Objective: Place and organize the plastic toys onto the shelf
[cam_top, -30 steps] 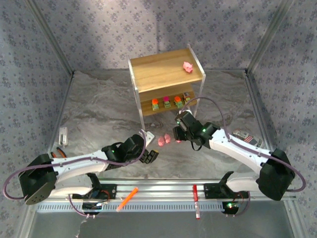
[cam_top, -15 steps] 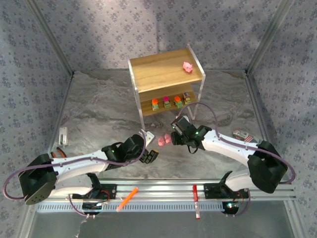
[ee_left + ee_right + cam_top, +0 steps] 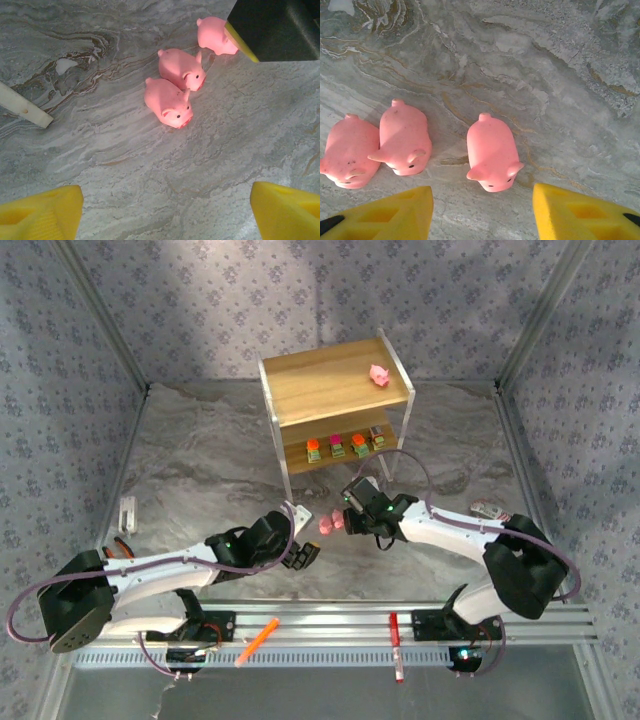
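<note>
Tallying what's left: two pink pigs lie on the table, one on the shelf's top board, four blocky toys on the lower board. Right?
No, three pink pigs lie on the table (right wrist view), one pig on the shelf's top board, four blocky toys on the lower board.

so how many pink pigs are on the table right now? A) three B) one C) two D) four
A: three lie on the table, the left pig, middle pig and right pig; the fourth pig is on the shelf top.
</note>
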